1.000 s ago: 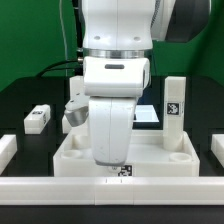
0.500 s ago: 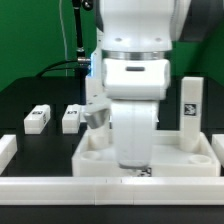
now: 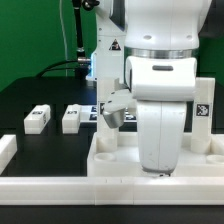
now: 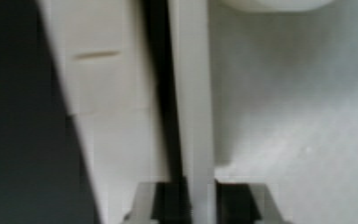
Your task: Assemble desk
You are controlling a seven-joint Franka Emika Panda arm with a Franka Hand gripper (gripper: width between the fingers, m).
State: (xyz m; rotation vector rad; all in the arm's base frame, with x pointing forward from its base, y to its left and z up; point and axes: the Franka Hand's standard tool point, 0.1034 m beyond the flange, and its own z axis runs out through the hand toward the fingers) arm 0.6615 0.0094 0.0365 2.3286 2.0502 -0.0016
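Note:
The white desk tabletop (image 3: 112,150) lies with its raised rim up against the front border bar (image 3: 60,186). One white tagged leg (image 3: 204,103) stands upright in its far corner on the exterior view's right. My gripper (image 3: 160,172) reaches down over the near rim. In the wrist view the gripper (image 4: 194,206) is shut on the thin rim wall (image 4: 190,100), a dark finger (image 4: 156,204) on either side. The tabletop's inner floor (image 4: 300,130) lies beside it. Two loose legs (image 3: 37,118) (image 3: 70,118) rest on the black table at the exterior view's left.
A short border bar (image 3: 5,150) sits at the exterior view's left edge. In the wrist view the front border bar (image 4: 96,120) runs parallel to the rim across a narrow dark gap. The marker board (image 3: 93,112) peeks out behind the hand.
The gripper has moved to the exterior view's right along the front bar, and the tabletop with its standing leg has slid the same way. The loose legs stayed put.

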